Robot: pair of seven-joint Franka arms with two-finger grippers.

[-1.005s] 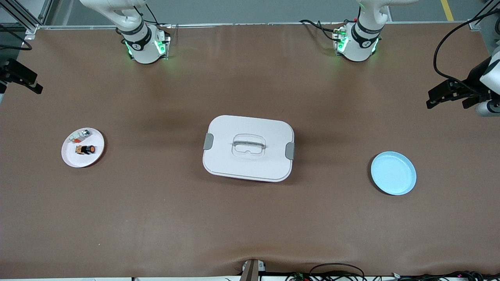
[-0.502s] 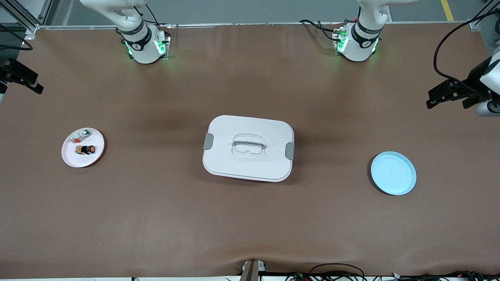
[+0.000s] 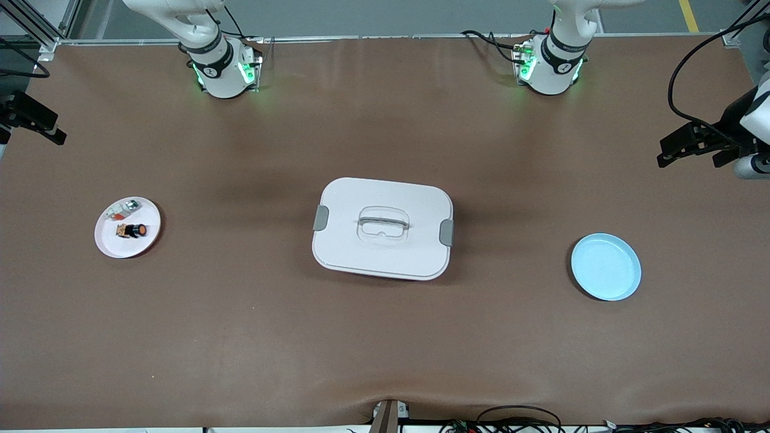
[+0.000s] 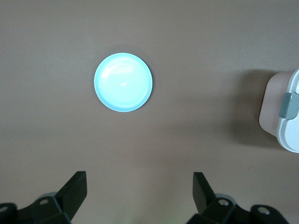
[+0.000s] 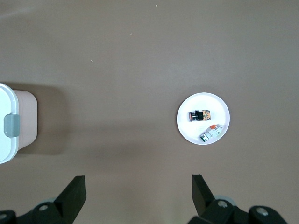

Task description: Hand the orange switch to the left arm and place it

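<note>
The right gripper is held high over the bench at the right arm's end, its two black fingers spread wide with nothing between them; in the front view it shows at the picture's edge. The left gripper is likewise raised over the left arm's end of the bench, fingers fully apart and empty, above the light-blue plate, which holds nothing. Both arms appear to be waiting at their start poses.

The orange switch lies on its side on the small pink plate at the right arm's end, well apart from the box, which sits mid-bench between the two plates. A whitish-clear small part with a red-orange bit shares the plate, just beside the switch and farther from the front camera.

The switch is judged to be light and rigid, a hard plastic body with a round orange cap at one end and a tan end at the other. Being so small, it could easily be nudged across the smooth plate or tipped by an off-centre pinch. A hold across the black body, at its middle, is judged the safest, since the round cap would probably roll out of flat fingers. Room at one end should be left for the second gripper when the switch is handed over, and the neighbouring part should be kept clear of the closing fingers.
</note>
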